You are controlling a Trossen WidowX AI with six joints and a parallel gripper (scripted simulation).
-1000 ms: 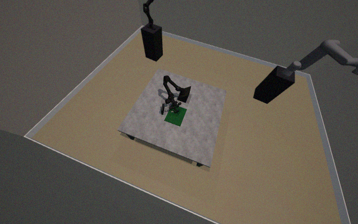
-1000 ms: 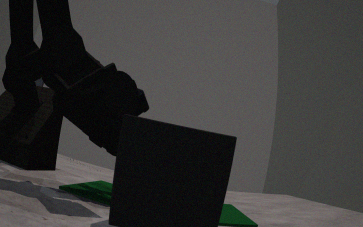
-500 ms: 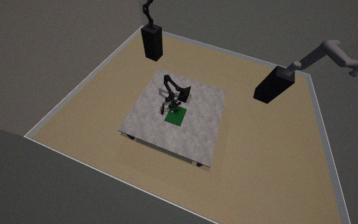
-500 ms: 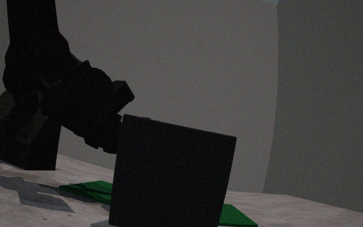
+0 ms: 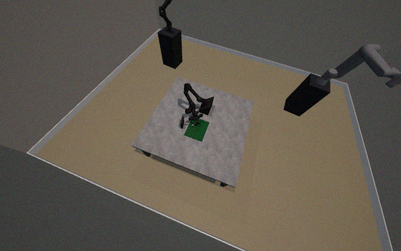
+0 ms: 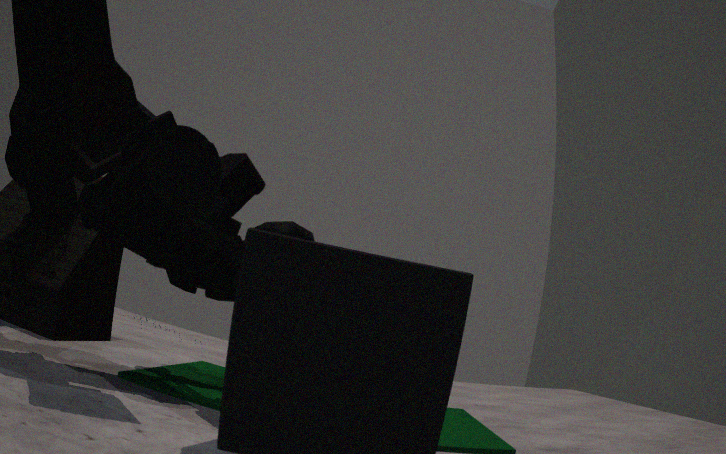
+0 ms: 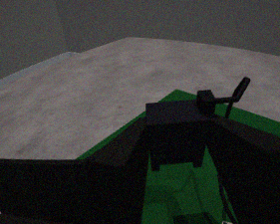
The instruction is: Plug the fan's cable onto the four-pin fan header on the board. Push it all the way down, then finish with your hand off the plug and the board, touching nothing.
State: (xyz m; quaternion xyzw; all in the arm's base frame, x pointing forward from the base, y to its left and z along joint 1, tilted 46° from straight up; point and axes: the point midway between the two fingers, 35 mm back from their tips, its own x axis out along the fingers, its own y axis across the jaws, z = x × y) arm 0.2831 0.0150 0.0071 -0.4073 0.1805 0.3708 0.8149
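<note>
My gripper (image 7: 174,122) is shut on the dark plug (image 7: 173,140), a blocky piece with two short prongs at its lower edge. A dark cable (image 7: 224,101) leaves a small block at the plug's upper right and bends upward. The green board (image 5: 197,134) (image 6: 474,433) (image 7: 265,126) lies flat under the gripper, and green shows below the plug. I cannot tell how high above the board the plug is. The four-pin header cannot be made out; a dark shape (image 7: 191,218) shows at the bottom of the wrist view. In the exterior view the fingertips are hidden.
A dark upright slab (image 5: 181,122) (image 6: 343,349), perhaps the fan, stands beside the board and blocks much of the exterior view. The arm's black base (image 5: 207,105) (image 6: 86,293) stands behind the board on the grey table (image 5: 220,149). Two other arms on pedestals stand off the table.
</note>
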